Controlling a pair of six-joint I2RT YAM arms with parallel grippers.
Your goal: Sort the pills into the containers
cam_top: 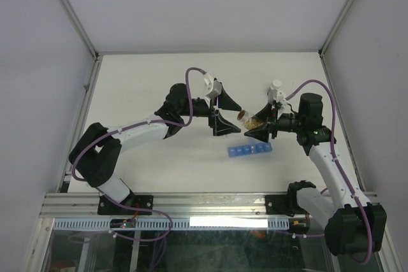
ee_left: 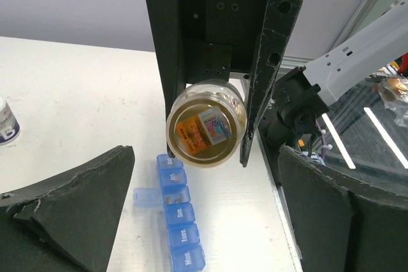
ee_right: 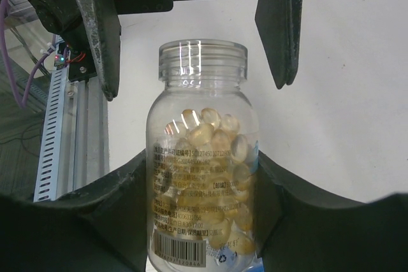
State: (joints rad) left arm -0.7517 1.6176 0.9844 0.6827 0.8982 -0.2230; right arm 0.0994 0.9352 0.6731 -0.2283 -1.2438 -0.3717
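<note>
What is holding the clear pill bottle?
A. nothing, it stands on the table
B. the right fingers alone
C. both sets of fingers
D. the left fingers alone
B: the right fingers clasp the bottle by its body; the left fingers stand open beside its neck, apart from it.

An uncapped clear bottle of amber pills sits clamped between the right fingers; the left fingers flank its mouth, untouching.

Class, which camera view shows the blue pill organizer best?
Left wrist: the pill organizer lies close, day labels readable, one lid open. Top external shows only a small blue strip; right wrist shows only a sliver of it.
</note>
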